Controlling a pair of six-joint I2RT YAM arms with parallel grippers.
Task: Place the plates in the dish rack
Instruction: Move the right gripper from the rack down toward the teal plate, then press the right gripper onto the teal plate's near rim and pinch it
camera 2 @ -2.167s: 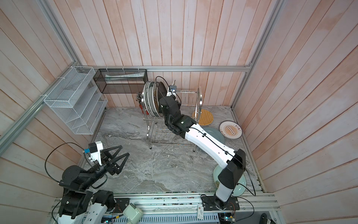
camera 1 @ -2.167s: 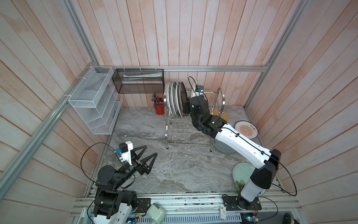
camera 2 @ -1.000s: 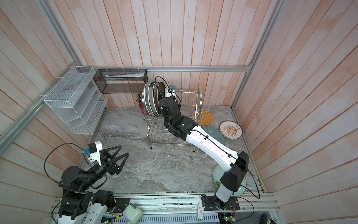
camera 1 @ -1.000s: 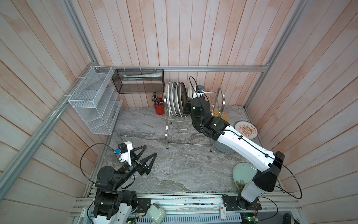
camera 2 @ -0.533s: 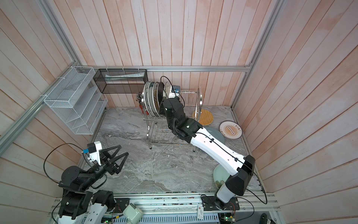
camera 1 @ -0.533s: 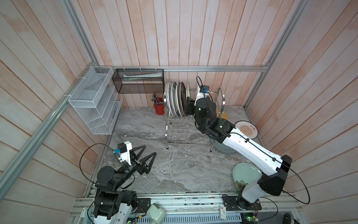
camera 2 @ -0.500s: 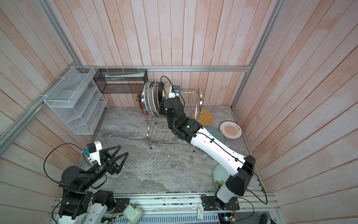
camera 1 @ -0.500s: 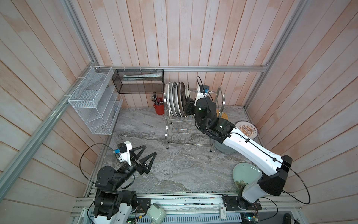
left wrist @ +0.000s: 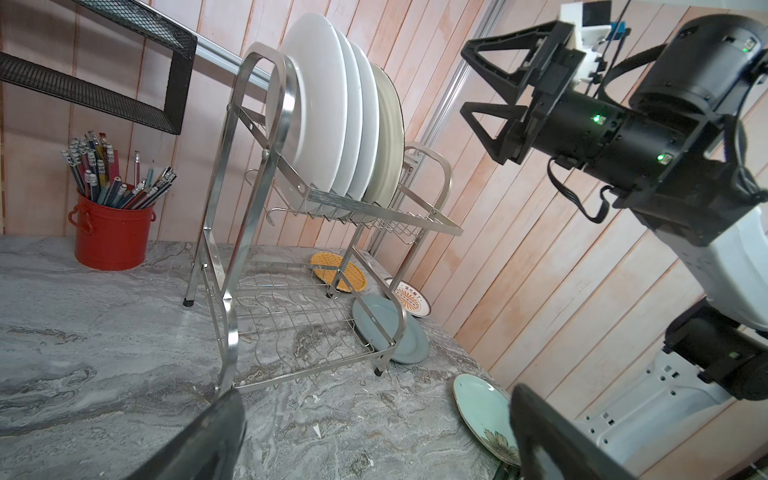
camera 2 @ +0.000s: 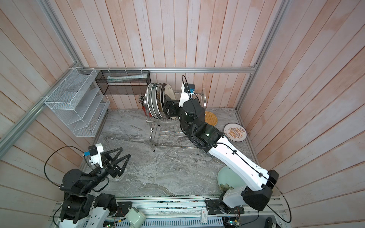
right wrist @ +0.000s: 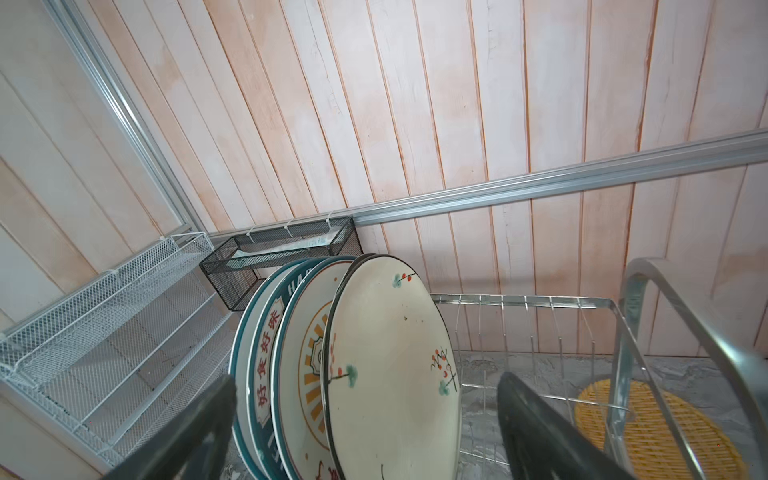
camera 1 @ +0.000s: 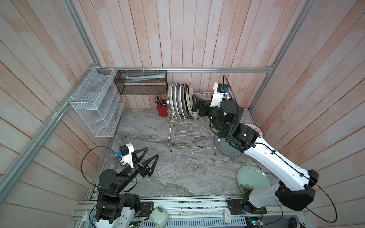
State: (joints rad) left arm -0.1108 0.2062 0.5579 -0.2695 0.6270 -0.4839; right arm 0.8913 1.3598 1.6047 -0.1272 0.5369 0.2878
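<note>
On the back wall, near the dish rack's left end: a black mesh basket (camera 1: 142,83). On the left wall: a white mesh organiser (camera 1: 96,106). Just beside the rack's left end frame, on the marble table (camera 1: 177,173): a red cup of pencils (left wrist: 110,226).

Packed on edge at the left end of the rack's upper tier: a row of plates (camera 1: 181,102), with the cream floral plate (right wrist: 390,374) outermost, facing bare prongs.

Flat on the table right of the rack:
- an orange lattice plate (camera 2: 211,118) near the back wall
- a sunburst plate (camera 2: 235,132) near the right wall
- a grey-blue plate (left wrist: 390,328) against the rack's front right foot, largely hidden by the right arm (camera 1: 272,158) in both top views
- further forward, a pale green plate (camera 1: 253,178), partly covered by the same arm

As for the right gripper (left wrist: 465,77): hangs above the upper tier, near the cream floral plate but apart from it, jaws spread wide. Holds nothing.

As for the left gripper (camera 1: 152,152): hovers over the table's front left, well apart from rack and plates, jaws equally wide. Holds nothing.
</note>
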